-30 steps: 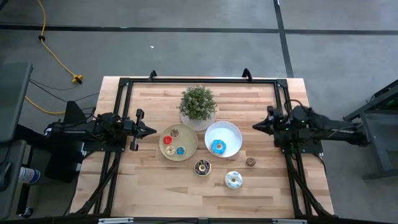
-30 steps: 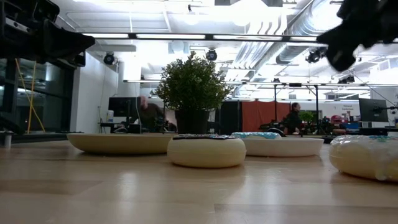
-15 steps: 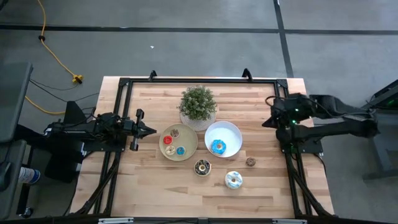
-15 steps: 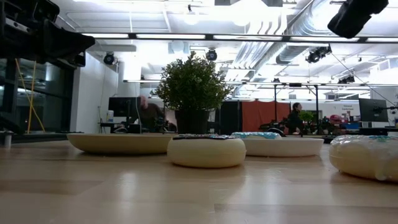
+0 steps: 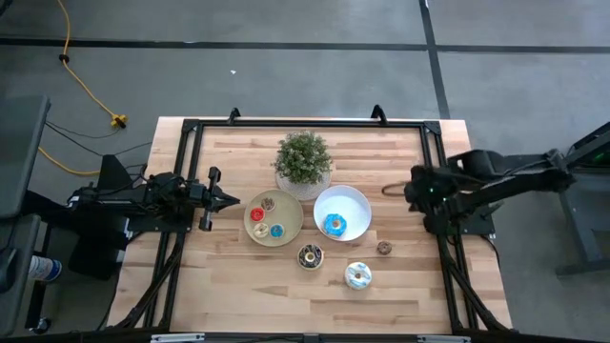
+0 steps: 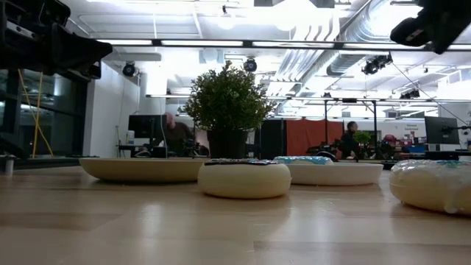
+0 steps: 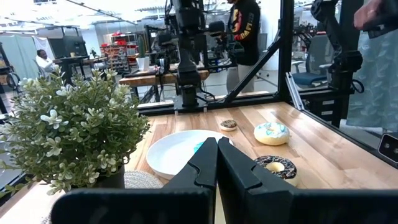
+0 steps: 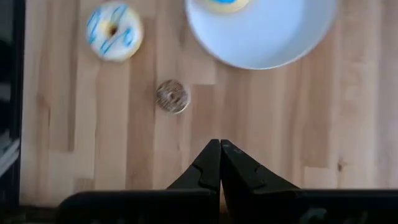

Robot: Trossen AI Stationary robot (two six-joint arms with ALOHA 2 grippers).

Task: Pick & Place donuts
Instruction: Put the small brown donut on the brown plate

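Since the earlier frames the right arm has been swung off its rest at the worktop's (image 5: pixel 229 286) right edge, so that the right claw (image 8: pixel 220 144) is now held above the boards, looking down, with its two fingers pressed together and nothing gripped between them; the left claw (image 7: pixel 217 142) is parked by the left edge, likewise closed and empty, and nothing else has been shifted. Three donuts lie loose on the wood: a small brown one (image 8: pixel 172 96) near the right claw, a larger white one with blue stripes (image 8: pixel 114 31) toward the front, and a dark chocolate one (image 5: pixel 310 255) in front of the two plates. A blue-iced donut (image 5: pixel 334 225) is already sitting in the white plate (image 5: pixel 355 202), and four small ones, apparently red, blue, brown and pale though they are too small to be told apart with certainty, are gathered in the tan plate (image 5: pixel 286 208) beside the potted plant (image 5: pixel 303 159). The step in hand is judged to be the approach for the next pick, with the small brown donut the likeliest target, as it lies closest ahead of the fingers in the right wrist view. For the next move the fingers must be opened, the claw centred over that ring and lowered until it is straddled, then closed lightly, since so small and low a ring could easily be nudged aside on the smooth wood.
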